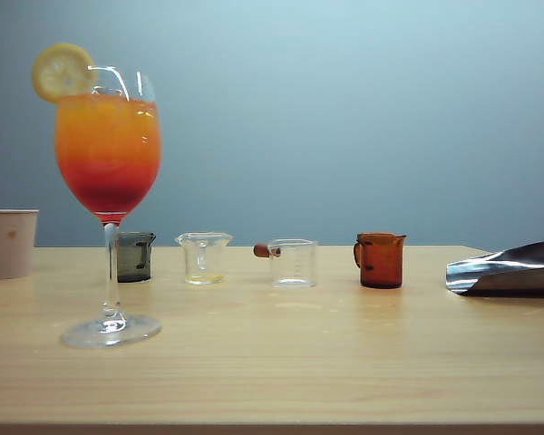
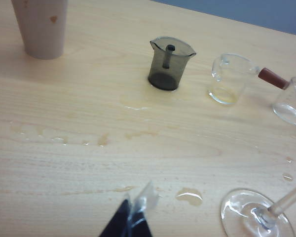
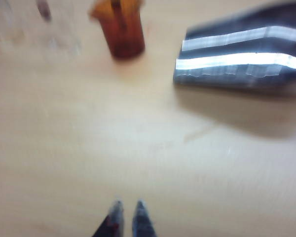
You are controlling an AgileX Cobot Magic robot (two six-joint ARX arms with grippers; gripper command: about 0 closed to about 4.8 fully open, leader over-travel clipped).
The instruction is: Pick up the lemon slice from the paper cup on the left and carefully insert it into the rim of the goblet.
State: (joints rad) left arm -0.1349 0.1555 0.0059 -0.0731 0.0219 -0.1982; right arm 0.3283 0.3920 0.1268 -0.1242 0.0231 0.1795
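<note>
1. In the left wrist view, the left gripper [image 2: 133, 217] is seen with fingers nearly closed on something thin and pale, above wet desk [image 2: 89, 163]; the goblet [image 2: 259, 215] foot lies at about three o'clock.
2. The right gripper [image 3: 128, 217], blurred, appears nearly closed and empty.
3. The lemon slice [image 1: 63, 72] is seated upright on the goblet rim, at ten o'clock.
4. The paper cup [image 1: 9, 242] stands far left; small jugs [image 1: 204, 257] line up behind.

Even light; blurred right wrist view.
</note>
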